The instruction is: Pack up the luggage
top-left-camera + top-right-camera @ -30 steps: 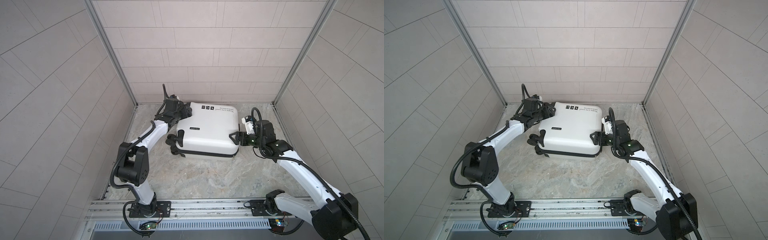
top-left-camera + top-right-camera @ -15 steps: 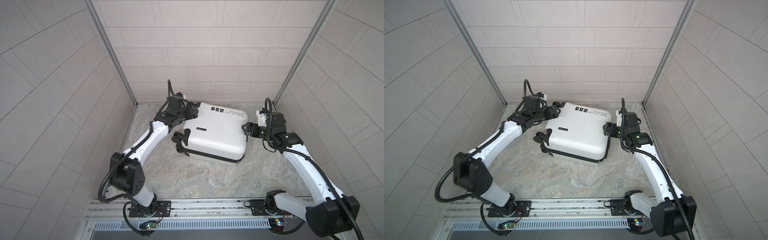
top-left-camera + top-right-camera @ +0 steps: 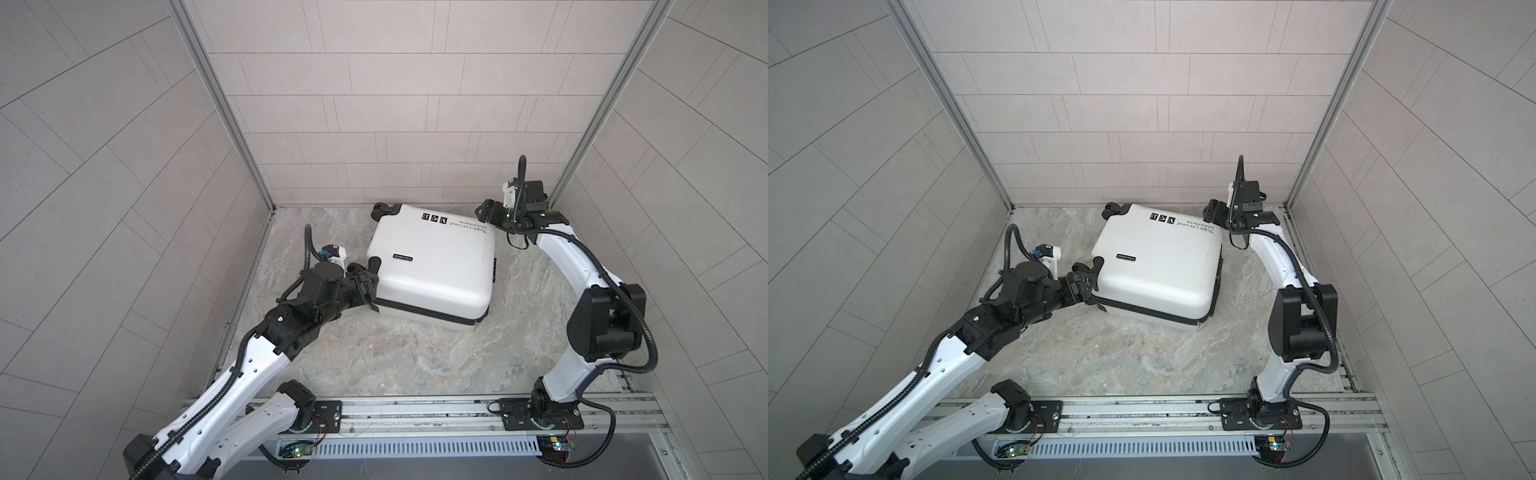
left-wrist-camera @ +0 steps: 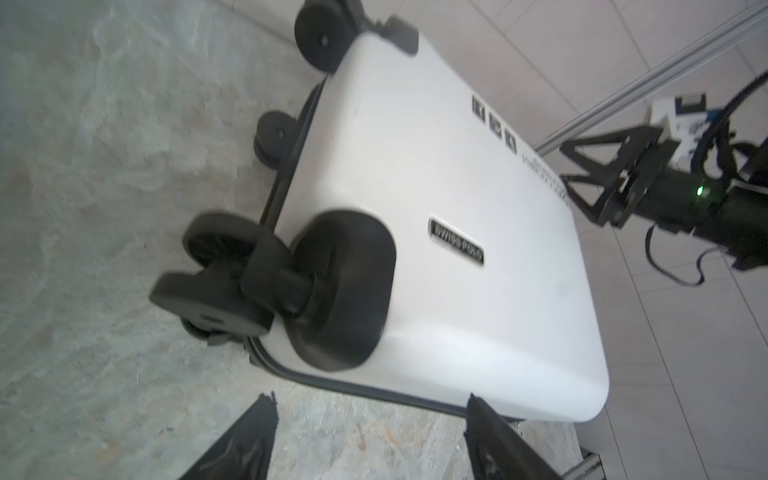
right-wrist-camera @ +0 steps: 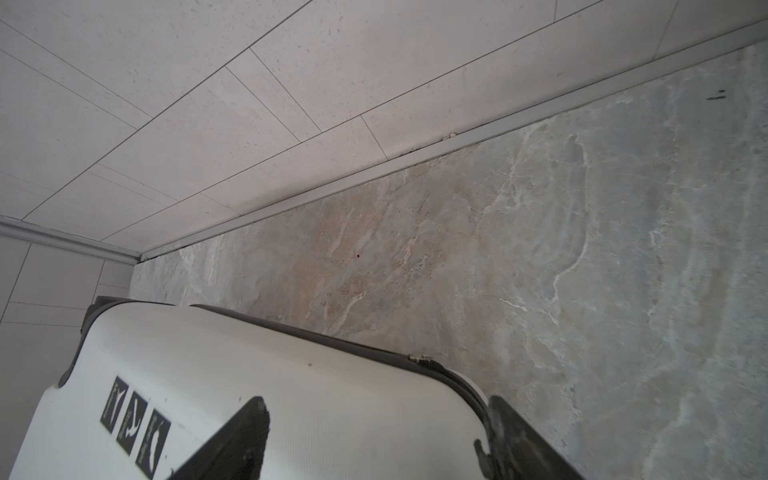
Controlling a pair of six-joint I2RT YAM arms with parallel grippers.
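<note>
- Marbled surface (image 3: 374, 365) carried a shut white suitcase (image 3: 432, 270) lying flat; nothing loose showed, so packing looked done.
- Left gripper (image 3: 369, 291) and right gripper (image 3: 487, 214) flanked opposite corners, jaws spread, empty.

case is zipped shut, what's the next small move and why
Probably push the suitcase's corners with the open grippers to turn it on the floor: the luggage lies shut, the grippers are open and empty, and they sit at opposite corners.
</note>
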